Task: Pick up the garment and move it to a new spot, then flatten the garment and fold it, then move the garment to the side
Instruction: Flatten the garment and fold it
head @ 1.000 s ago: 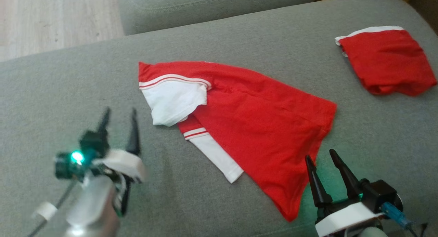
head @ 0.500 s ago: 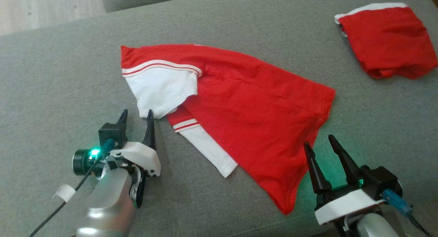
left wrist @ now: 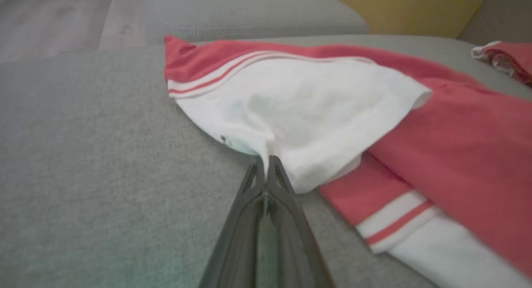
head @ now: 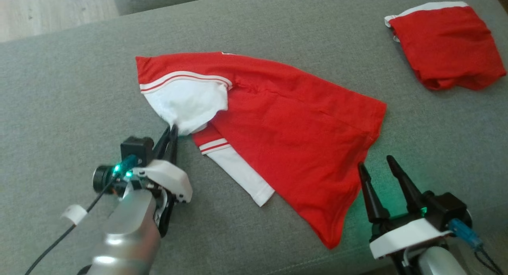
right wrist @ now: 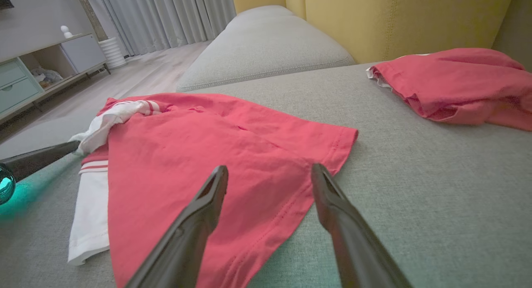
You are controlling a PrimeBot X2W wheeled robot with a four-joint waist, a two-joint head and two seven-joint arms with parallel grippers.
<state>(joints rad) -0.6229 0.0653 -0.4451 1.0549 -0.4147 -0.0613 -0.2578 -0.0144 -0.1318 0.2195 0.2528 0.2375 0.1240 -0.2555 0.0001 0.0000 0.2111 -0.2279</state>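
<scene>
So, left to right in the head view: a bit of wooden floor [head: 47, 9] peeks in at 10 o'clock, past the edge of the grey sofa [head: 59, 88] that everything lies on; the left gripper [head: 171, 129] sits at about 8 o'clock from the garment [head: 293, 136], fingers aimed toward 1 o'clock, jaws pinched tight on the bottom edge of the upper white sleeve [head: 186, 104]; the left wrist view shows it best, the two dark fingers meet at the tip and the white cloth bunches into small folds right where they bite.

The garment is a red tee with white sleeves and red-and-white striped bands, lying mostly flat mid-sofa, looks doubled over so both sleeves end up on its left side; the second sleeve [head: 238, 172] pokes out below the first and runs toward 5 o'clock; the hem end is over at 3 o'clock, with the lowest corner pointing down to 6 o'clock.

The right gripper [head: 375, 161] is at about 5 o'clock from the garment, jaws wide, holding nothing; its fingertips are just beside the hem edge, and I can't tell if they touch the cloth.

Way off at 2 o'clock, well apart, there's another red piece [head: 444, 45] with white trim, folded into a lump; the right wrist view puts a yellow backrest [right wrist: 395, 18] behind it.
</scene>
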